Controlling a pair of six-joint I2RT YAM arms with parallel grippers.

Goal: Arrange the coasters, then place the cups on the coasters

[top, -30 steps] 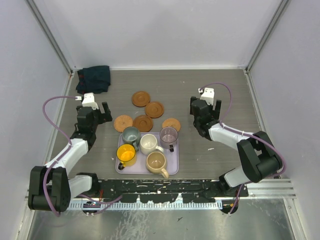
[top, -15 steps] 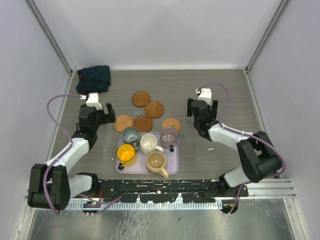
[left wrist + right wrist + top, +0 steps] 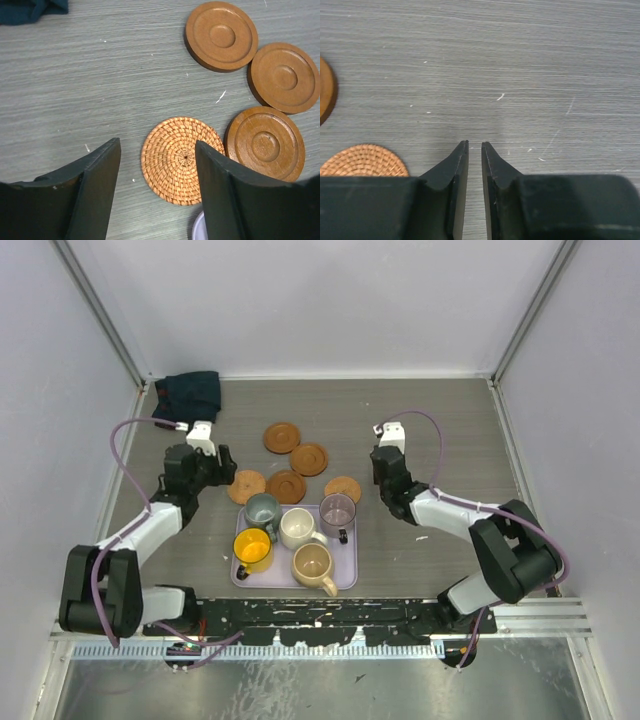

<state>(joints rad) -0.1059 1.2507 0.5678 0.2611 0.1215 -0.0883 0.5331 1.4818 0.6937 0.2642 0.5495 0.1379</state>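
Five coasters lie in a cluster behind the tray. Three are wooden [image 3: 281, 437] [image 3: 309, 458] [image 3: 286, 486] and two are woven [image 3: 246, 486] [image 3: 343, 489]. Five cups stand on the lavender tray [image 3: 346, 578]: grey-green [image 3: 262, 510], white [image 3: 297, 528], purple [image 3: 337, 509], yellow [image 3: 252, 549] and tan [image 3: 314, 565]. My left gripper [image 3: 157, 145] hovers open over the left woven coaster [image 3: 182, 160], holding nothing. My right gripper [image 3: 475, 144] hangs over bare table, right of the other woven coaster [image 3: 364, 161]. Its jaws stand a narrow slit apart with nothing between them.
A dark blue cloth [image 3: 188, 396] lies bunched in the far left corner. Grey walls enclose the table on the left, back and right. The arm bases and a black rail [image 3: 320, 618] run along the near edge.
Both grippers have swung inward toward the coaster cluster. The left jaws have narrowed somewhat. The right jaws have closed from wide open to a thin slit.
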